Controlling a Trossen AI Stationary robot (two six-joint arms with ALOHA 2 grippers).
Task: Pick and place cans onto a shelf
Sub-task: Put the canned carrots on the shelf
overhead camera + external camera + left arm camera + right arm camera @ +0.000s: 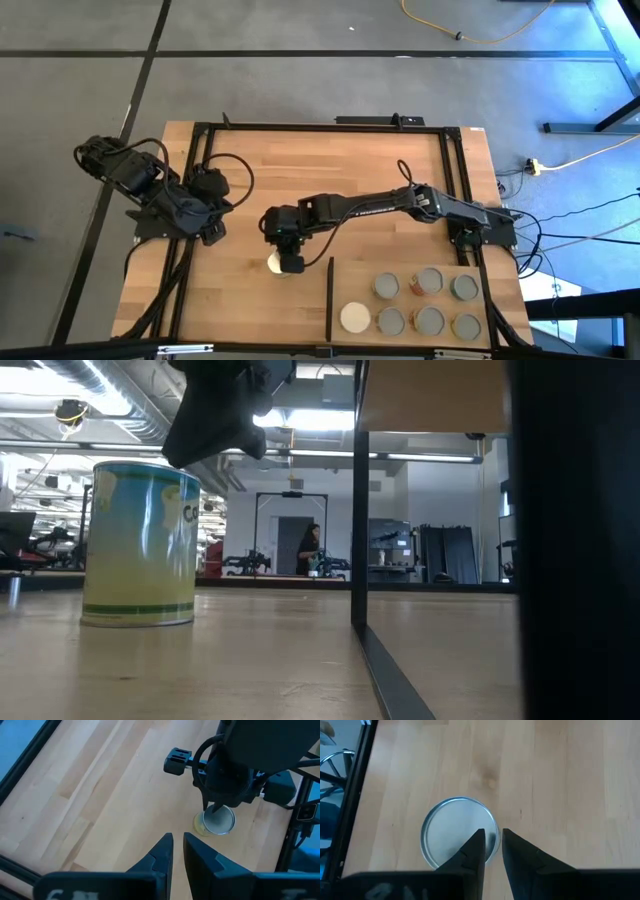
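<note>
Since your right gripper (490, 847) hangs nearly closed above the can (459, 832) at lower centre, spread its fingers before descending.

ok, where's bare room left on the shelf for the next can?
The shelf holds seven cans in two rows. The free patch is its back-left corner, between the black strip and the back-row can, behind the cream-topped can. The rest is crowded. The right gripper hangs over a can left of the strip.
</note>
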